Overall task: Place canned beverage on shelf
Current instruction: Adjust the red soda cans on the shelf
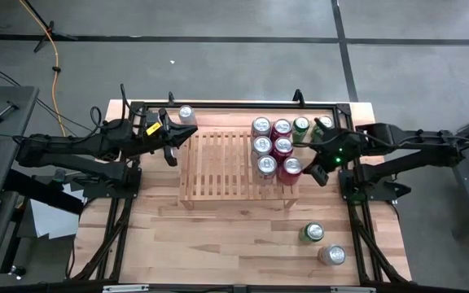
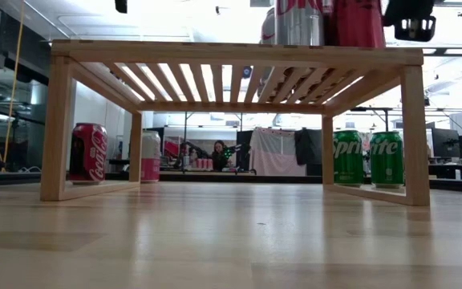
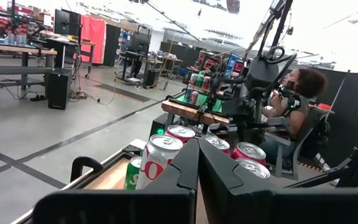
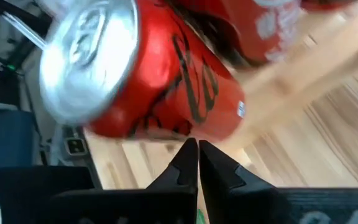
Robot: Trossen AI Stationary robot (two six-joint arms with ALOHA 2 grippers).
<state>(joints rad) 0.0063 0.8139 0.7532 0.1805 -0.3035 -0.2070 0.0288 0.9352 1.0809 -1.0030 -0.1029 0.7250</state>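
Light wood slats are making up the shelf (image 1: 218, 163), which is standing on short legs mid-table, with a cluster of cans crowding its three o'clock end. Six cans are sitting on top there: three silver-topped ones and three red ones, among them a red can (image 1: 291, 168) at the corner nearest the right gripper (image 1: 314, 171). That gripper is hanging just beside the shelf's three o'clock edge, its fingers (image 4: 191, 168) pressed together on nothing, and in its wrist view the red can is filling the space just past the fingertips, apparently not touching them.

Two green cans (image 2: 348, 157) are standing on the table behind the shelf's far right corner. At about five o'clock from the shelf, well apart from it, another green can (image 1: 312, 233) and a silver can (image 1: 331, 255) are waiting on the tabletop.

On the opposite side, the left gripper (image 1: 172, 150) is hovering beside the shelf's nine o'clock edge, fingers (image 3: 188, 168) likewise closed and empty. A lone can (image 1: 186, 114) is standing near it at the table's far edge. Beyond the table, a person is sitting in the room.
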